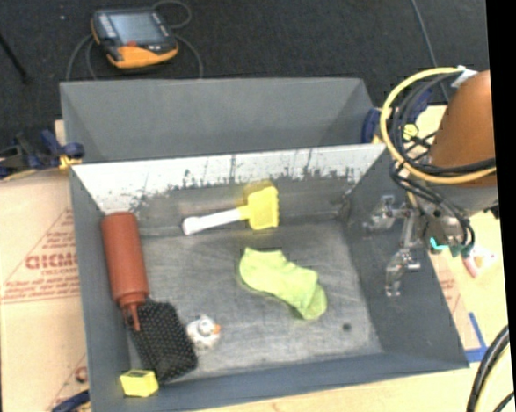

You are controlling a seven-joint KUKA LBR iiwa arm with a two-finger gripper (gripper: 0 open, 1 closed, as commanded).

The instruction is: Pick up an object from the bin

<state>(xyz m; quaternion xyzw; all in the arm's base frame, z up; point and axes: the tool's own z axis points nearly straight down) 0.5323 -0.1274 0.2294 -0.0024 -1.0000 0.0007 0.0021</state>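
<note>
My gripper hangs over the bin's sloping right wall, open, with nothing between its fingers. The nearest loose thing is a crumpled yellow-green cloth on the bin floor, well to the gripper's left and apart from it. A yellow brush with a white handle lies along the back wall, farther up and left.
A red-brown cylinder lies along the left wall. Below it sit a black mesh pouch, a small white and orange toy and a yellow block in the front left corner. The arm with its cables stands at the right.
</note>
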